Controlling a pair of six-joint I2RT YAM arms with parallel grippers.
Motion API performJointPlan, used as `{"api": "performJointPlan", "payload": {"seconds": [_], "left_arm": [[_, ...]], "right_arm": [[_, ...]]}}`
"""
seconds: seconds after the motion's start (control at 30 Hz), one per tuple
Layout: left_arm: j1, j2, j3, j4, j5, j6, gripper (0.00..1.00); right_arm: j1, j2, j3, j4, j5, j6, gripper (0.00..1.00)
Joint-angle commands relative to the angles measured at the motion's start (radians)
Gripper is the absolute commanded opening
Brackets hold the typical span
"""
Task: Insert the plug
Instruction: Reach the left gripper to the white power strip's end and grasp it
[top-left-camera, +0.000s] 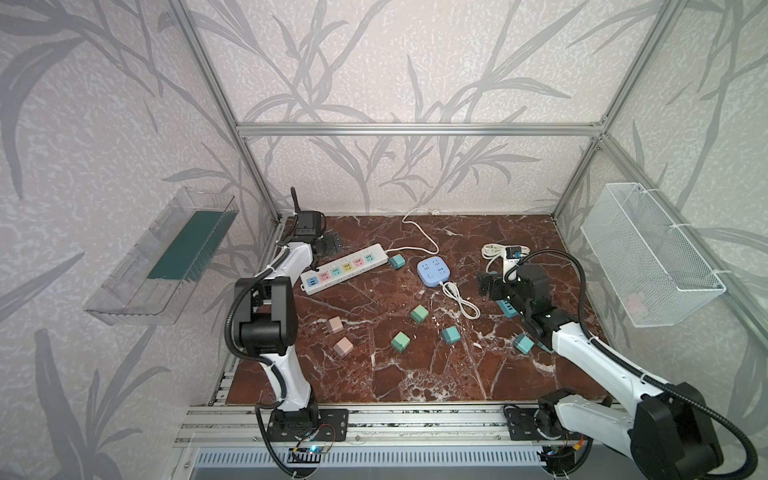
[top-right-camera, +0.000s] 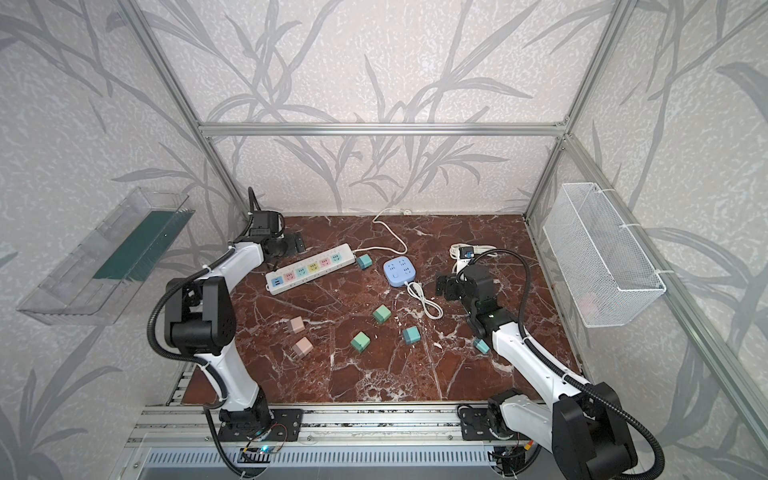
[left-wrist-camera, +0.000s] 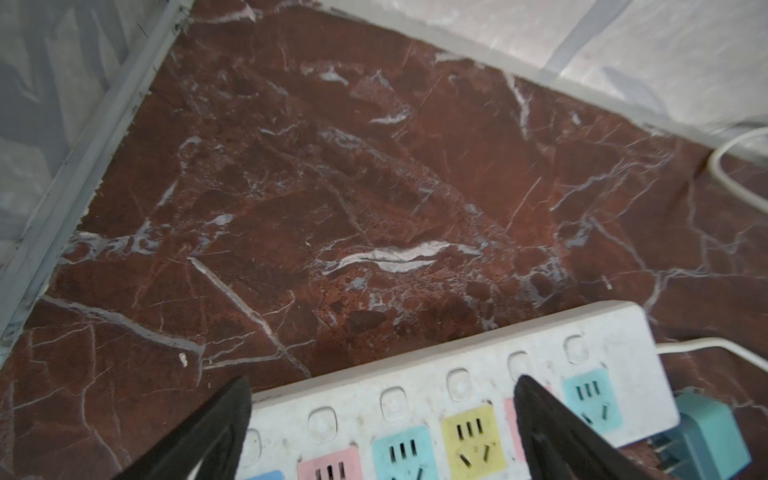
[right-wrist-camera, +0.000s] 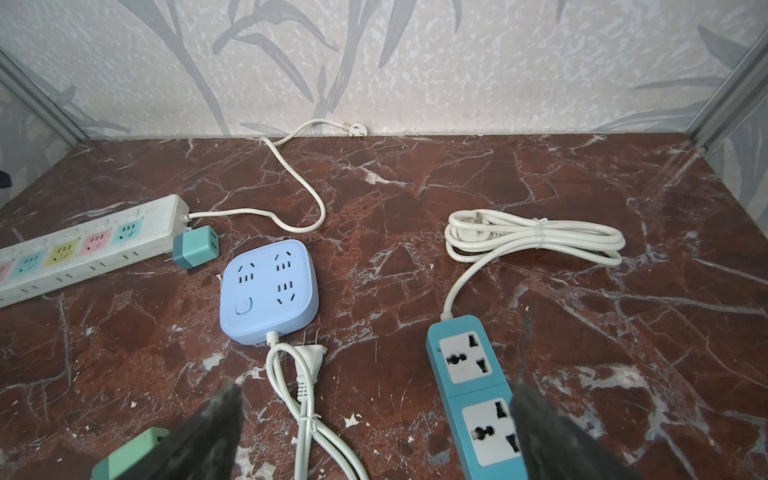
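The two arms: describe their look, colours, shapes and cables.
The left arm and right arm match: white link shells joined by bulky black joint housings. A black corrugated cable conduit loops along the outside of each, held by white ties. The left gripper and right gripper are black, with tapering jaws.

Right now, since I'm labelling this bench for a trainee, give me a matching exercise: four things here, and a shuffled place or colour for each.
1 long white strip
2 square hub
3 teal strip
4 rearmost teal plug

a light blue
b beside the long white strip's cord end
c beneath the right gripper
d cord reaches the back wall

Pairs: 1-d, 2-a, 3-c, 4-b
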Motion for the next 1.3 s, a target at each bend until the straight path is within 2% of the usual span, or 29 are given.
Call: {"api": "performJointPlan", "payload": {"seconds": [0.0, 0.17, 0.33, 0.43, 0.7, 0.87, 1.27], "left_arm": [[0.014, 0.057, 0.087, -0.064, -0.052, 0.044, 0.98], [0.05, 0.16, 0.137, -0.103, -0.017, -0.015, 0.96], [0.113, 0.219, 0.149, -0.121, 0.159, -0.064, 0.91], [0.117, 0.215, 0.128, -0.124, 0.175, -0.061, 0.91], [0.115, 0.125, 0.008, -0.107, 0.208, -0.098, 0.89], [0.106, 0.052, -0.122, -0.071, 0.22, -0.188, 0.88], [-0.035, -0.154, -0.39, 0.003, 0.175, -0.402, 0.87]], "right_arm": [[-0.003, 0.007, 0.005, 0.021, -0.037, 0.012, 0.99], [-0.003, 0.012, 0.007, 0.01, -0.048, 0.014, 0.99], [-0.003, 0.007, 0.004, 0.013, -0.024, -0.016, 0.99], [-0.002, 0.007, 0.005, 0.011, -0.021, -0.025, 0.99], [-0.003, 0.008, 0.012, 0.005, -0.018, -0.035, 0.99], [-0.003, 0.007, 0.019, -0.005, -0.007, -0.039, 0.99], [-0.003, -0.044, 0.019, -0.028, -0.012, -0.032, 0.99]]}}
